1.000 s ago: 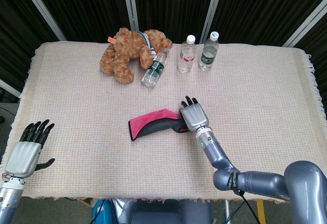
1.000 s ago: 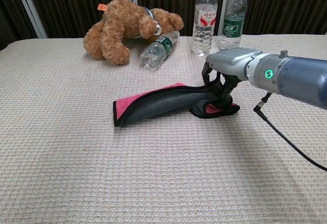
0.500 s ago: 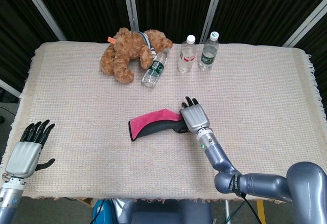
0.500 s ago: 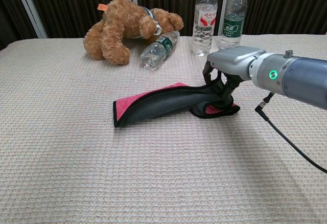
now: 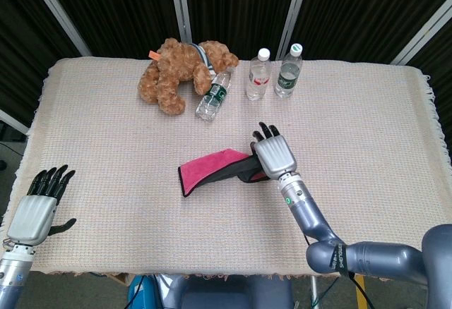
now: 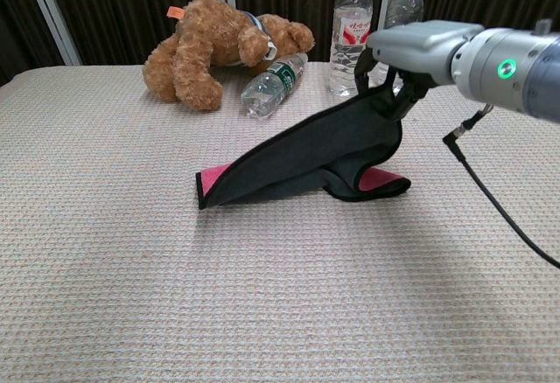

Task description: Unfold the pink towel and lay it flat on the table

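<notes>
The pink towel [image 5: 206, 167] [image 6: 306, 151], dark grey on its outer side, lies folded at the table's middle. My right hand [image 5: 273, 155] [image 6: 420, 46] grips its right end and holds that end well above the table, so the cloth hangs as a slanting sheet. The towel's left end and a pink flap [image 6: 382, 181] under the hand stay on the table. At the table's near-left corner my left hand [image 5: 39, 207] rests with its fingers spread, holding nothing; it shows in the head view only.
A brown teddy bear [image 5: 180, 73] [image 6: 214, 46] lies at the back, with a fallen water bottle [image 5: 215, 94] [image 6: 274, 84] beside it. Two upright bottles [image 5: 258, 74] [image 5: 288, 70] stand behind the towel. A woven beige cloth [image 5: 367, 147] covers the table.
My right hand has risen with the towel's right end, pulling the cloth up off the table into a slanting sheet. The left hand has not moved.
</notes>
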You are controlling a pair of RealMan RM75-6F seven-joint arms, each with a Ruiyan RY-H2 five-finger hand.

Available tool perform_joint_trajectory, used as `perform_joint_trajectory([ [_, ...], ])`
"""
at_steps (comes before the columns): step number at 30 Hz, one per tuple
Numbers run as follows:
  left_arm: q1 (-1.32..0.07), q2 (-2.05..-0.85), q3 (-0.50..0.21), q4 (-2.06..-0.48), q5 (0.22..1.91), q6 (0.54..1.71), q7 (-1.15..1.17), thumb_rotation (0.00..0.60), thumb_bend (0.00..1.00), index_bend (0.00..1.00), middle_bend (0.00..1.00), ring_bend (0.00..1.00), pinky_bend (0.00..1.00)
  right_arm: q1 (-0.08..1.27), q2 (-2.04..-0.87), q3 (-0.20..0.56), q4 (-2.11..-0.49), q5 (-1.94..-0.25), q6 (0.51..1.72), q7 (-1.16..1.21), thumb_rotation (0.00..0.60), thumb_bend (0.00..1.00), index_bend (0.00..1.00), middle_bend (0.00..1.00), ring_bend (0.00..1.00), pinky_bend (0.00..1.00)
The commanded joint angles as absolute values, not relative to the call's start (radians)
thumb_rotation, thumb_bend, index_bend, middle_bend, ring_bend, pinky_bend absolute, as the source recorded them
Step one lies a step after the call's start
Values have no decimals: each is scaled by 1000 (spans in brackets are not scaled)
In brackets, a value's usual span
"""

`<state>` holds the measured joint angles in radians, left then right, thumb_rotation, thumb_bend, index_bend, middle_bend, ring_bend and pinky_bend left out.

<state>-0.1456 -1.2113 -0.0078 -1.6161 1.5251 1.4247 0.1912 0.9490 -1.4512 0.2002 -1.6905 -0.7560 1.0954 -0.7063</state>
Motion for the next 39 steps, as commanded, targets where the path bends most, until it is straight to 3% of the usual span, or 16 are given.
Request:
perform_joint_trajectory([
  [1, -147, -1213, -9, -1618, 1517, 1418, 186, 600, 27, 68, 0, 0, 0, 945, -1402, 231, -1742, -745, 1124, -717, 600, 531, 574, 253, 66, 144],
  [9, -166, -1235, -24, -1633, 1479, 1374, 158, 600, 28, 95, 5, 0, 0, 963, -1351, 277, -1819, -697, 1146, -746, 600, 531, 580, 253, 67, 144],
  [23, -268, -1354, -113, -1619, 1435, 1303, 184, 600, 30, 131, 30, 0, 0, 1056, -1399, 388, -1826, -532, 1204, -809, 600, 531, 613, 253, 77, 144],
  [29, -300, -1391, -135, -1604, 1416, 1279, 182, 600, 31, 133, 30, 0, 0, 1125, -1420, 473, -1814, -484, 1268, -851, 600, 531, 621, 253, 80, 144],
  [39, -347, -1421, -174, -1577, 1386, 1250, 170, 600, 31, 141, 39, 0, 0, 1250, -1475, 643, -1762, -341, 1477, -944, 600, 531, 621, 253, 80, 143],
])
